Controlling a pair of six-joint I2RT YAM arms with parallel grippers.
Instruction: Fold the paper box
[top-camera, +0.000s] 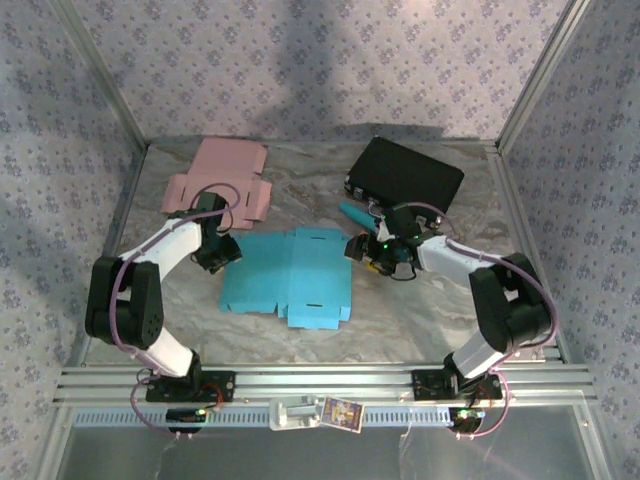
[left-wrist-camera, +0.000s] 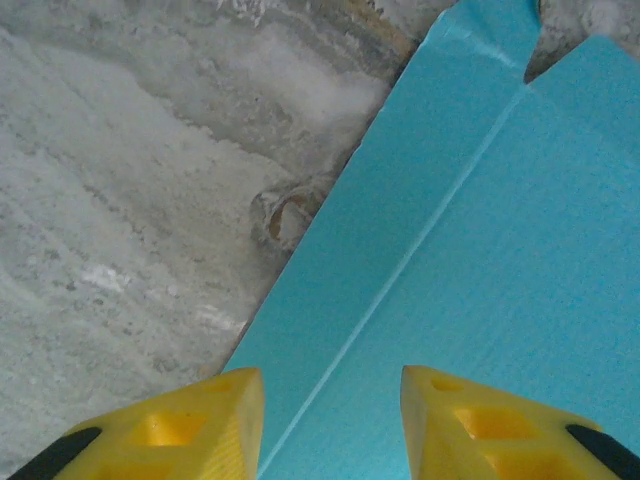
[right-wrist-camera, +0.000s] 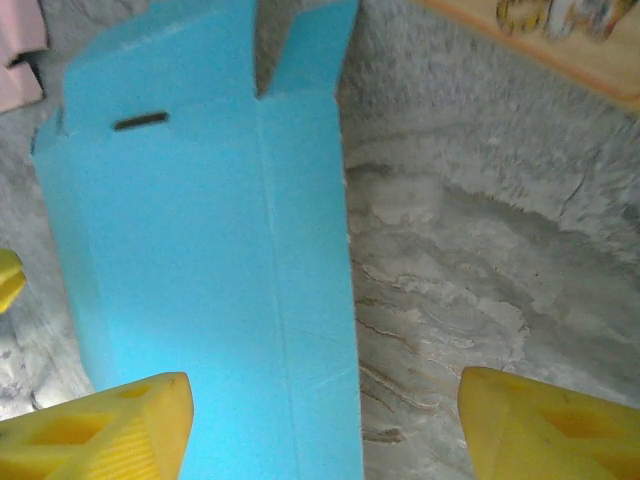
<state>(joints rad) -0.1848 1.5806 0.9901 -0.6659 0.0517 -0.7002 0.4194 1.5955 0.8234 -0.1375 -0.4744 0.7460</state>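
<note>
The paper box (top-camera: 285, 280) is a flat blue cut-out lying unfolded on the marbled table (top-camera: 400, 320). My left gripper (top-camera: 222, 258) is at its left edge. In the left wrist view the yellow fingertips (left-wrist-camera: 235, 400) stand apart over the blue side flap (left-wrist-camera: 350, 260) and its crease, the left gripper (left-wrist-camera: 330, 372) low over the sheet. My right gripper (top-camera: 360, 250) is at the sheet's right edge. In the right wrist view the right gripper (right-wrist-camera: 323, 378) stands wide, straddling the edge of the blue sheet (right-wrist-camera: 200, 250), one finger over paper, the other over bare table.
A flat pink cut-out (top-camera: 215, 180) lies at the back left. A black box (top-camera: 405, 175) sits at the back right, with a small teal object (top-camera: 352, 213) beside it. Slanted frame posts bound both sides, and an aluminium rail (top-camera: 320, 380) runs along the near edge.
</note>
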